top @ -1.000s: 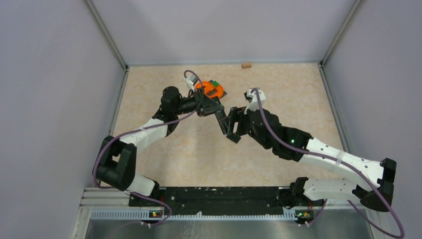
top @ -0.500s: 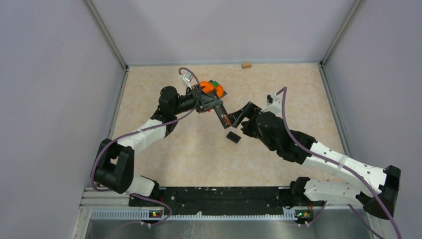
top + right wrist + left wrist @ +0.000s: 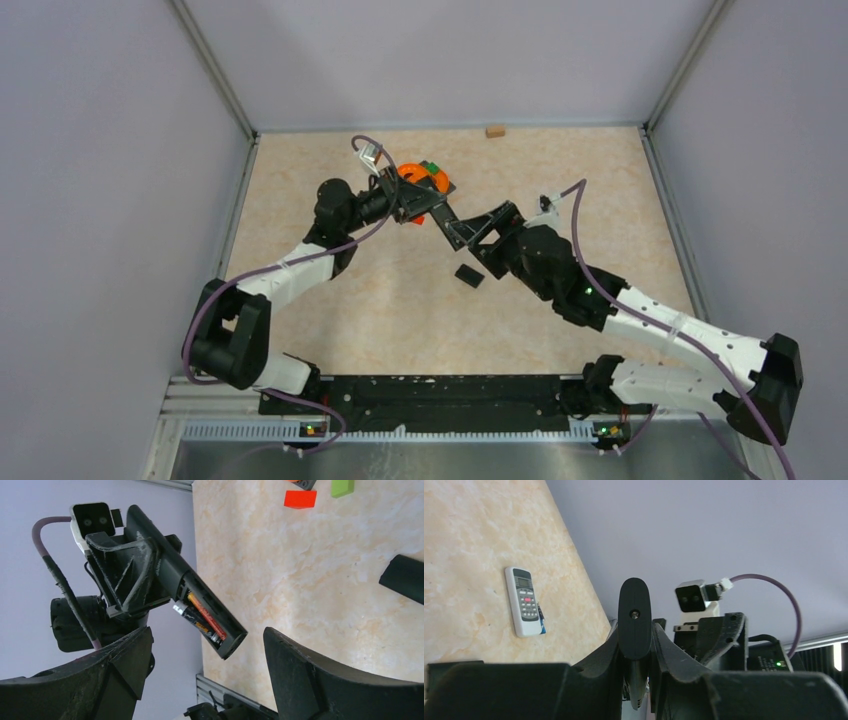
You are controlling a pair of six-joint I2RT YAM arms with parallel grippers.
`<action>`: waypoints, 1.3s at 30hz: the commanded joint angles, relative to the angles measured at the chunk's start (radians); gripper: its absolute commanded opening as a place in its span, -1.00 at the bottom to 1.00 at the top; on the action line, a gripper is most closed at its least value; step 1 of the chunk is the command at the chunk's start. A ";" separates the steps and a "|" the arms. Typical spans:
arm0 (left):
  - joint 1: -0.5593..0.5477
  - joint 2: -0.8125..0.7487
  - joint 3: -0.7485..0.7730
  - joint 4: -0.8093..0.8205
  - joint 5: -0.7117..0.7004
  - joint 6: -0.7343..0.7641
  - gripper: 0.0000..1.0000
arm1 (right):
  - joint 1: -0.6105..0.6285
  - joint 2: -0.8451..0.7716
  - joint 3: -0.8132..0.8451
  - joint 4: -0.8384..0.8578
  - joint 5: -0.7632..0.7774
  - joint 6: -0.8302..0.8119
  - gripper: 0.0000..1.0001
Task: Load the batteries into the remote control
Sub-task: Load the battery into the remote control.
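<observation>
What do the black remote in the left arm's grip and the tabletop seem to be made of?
The black remote: likely moulded plastic, satin finish; even black shell with a soft sheen along its side. The tabletop: smooth beige surface with marble-like mottling; printed laminate or stone, the look leaves it open.

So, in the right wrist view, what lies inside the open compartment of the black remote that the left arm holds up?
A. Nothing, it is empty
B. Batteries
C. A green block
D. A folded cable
B: the right wrist view shows batteries lying lengthwise in the uncovered compartment at the end of the black remote.
</observation>
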 commanded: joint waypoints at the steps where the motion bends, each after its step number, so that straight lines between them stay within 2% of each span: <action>1: 0.003 -0.017 -0.007 0.158 0.002 -0.077 -1.00 | -0.026 0.016 -0.029 0.144 -0.074 0.070 0.65; 8: 0.004 -0.023 -0.015 0.159 0.008 -0.081 -1.00 | -0.036 0.029 -0.044 0.256 -0.081 0.076 0.65; 15: 0.004 -0.031 -0.016 0.155 0.011 -0.081 -1.00 | -0.049 0.062 -0.023 0.243 -0.119 0.077 0.61; 21: 0.001 -0.037 -0.017 0.150 0.018 -0.071 -1.00 | -0.063 0.081 -0.025 0.252 -0.156 0.083 0.29; 28: 0.001 -0.056 -0.025 0.162 0.025 -0.058 -1.00 | -0.072 0.074 -0.051 0.286 -0.170 0.090 0.15; 39: 0.001 -0.060 -0.019 0.176 0.023 -0.067 -1.00 | -0.081 0.063 -0.087 0.310 -0.198 0.098 -0.24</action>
